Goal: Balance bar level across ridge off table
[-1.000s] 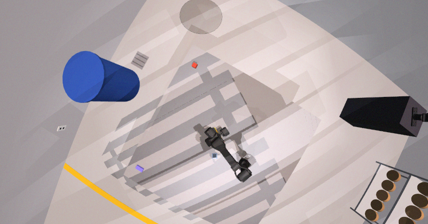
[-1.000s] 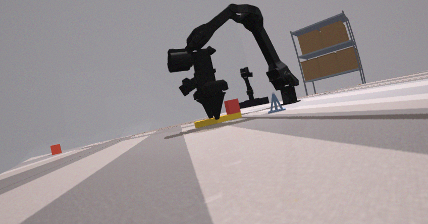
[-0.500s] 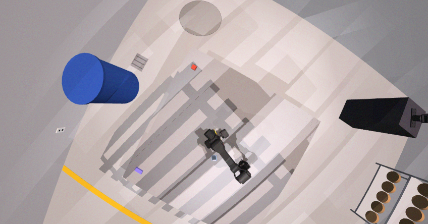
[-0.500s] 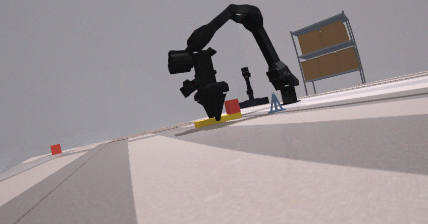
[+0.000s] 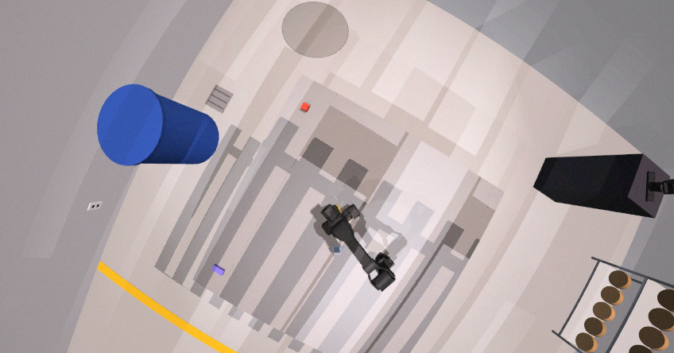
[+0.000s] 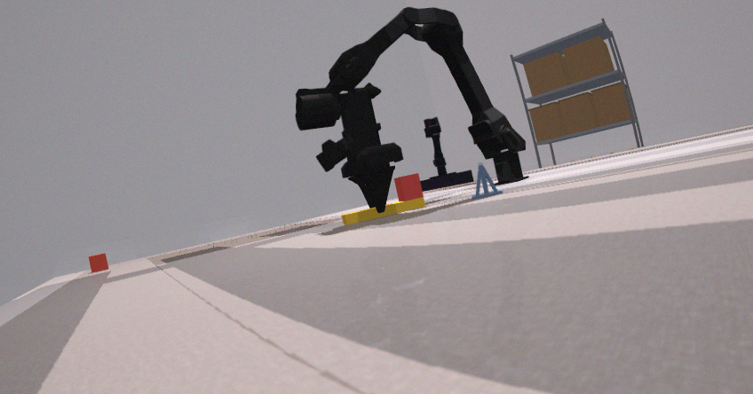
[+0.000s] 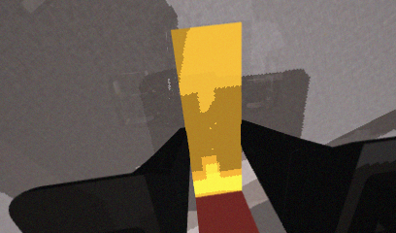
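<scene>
Bands of grey shadow and pale light cross the bench (image 5: 279,229) (image 6: 423,284) (image 7: 74,121). At two o'clock from the hand (image 5: 338,211) (image 6: 379,208) (image 7: 214,127) in the exterior view, a metal shelf rack (image 6: 575,89) holds brown boxes. The hand points down, pinching the yellow bar (image 5: 338,208) (image 6: 356,216) (image 7: 212,97) between its two fingers, one against each long side. The bar lies low by the bench, apart from the ridge; whether its underside touches the surface cannot be told. A red block (image 6: 409,187) (image 7: 225,214) sits on the bar's end nearer the ridge, close to the fingers.

Seen from the top, the blue ridge (image 5: 336,249) (image 6: 485,183) stands near the hand at six o'clock. Well apart from it, a loose red cube (image 5: 304,106) (image 6: 99,263) lies at eleven o'clock and a purple block (image 5: 218,269) at eight. Farther out are a big blue cylinder (image 5: 132,125) at ten and a black pedestal (image 5: 586,179) at three.
</scene>
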Controlling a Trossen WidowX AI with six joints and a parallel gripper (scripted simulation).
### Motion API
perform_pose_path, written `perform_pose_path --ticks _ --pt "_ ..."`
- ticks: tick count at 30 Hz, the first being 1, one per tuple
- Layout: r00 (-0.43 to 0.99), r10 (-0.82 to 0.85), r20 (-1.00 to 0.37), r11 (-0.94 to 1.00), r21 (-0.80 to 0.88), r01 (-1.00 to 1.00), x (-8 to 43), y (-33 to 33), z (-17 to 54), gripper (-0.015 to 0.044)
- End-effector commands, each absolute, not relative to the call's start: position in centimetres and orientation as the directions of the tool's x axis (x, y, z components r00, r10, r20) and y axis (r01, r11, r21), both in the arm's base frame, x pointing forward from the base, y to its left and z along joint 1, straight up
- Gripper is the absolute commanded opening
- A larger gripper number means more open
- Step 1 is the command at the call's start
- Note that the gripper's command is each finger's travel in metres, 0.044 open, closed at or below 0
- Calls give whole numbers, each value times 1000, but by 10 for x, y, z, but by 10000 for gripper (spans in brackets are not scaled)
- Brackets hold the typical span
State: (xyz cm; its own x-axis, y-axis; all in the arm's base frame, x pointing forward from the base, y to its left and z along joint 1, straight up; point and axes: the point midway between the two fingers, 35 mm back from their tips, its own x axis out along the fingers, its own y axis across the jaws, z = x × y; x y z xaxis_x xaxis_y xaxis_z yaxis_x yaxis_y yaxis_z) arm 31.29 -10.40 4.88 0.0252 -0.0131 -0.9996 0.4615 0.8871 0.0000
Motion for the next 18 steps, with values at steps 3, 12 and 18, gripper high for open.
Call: perform_pose_path --ticks 3,12,18 --pt "25 -13 -1000 887 0 461 314 -104 55 0" --pt "25 -12 -1000 888 1 461 316 -105 78 0" --pt "25 -11 -1000 888 2 460 316 -105 93 0"
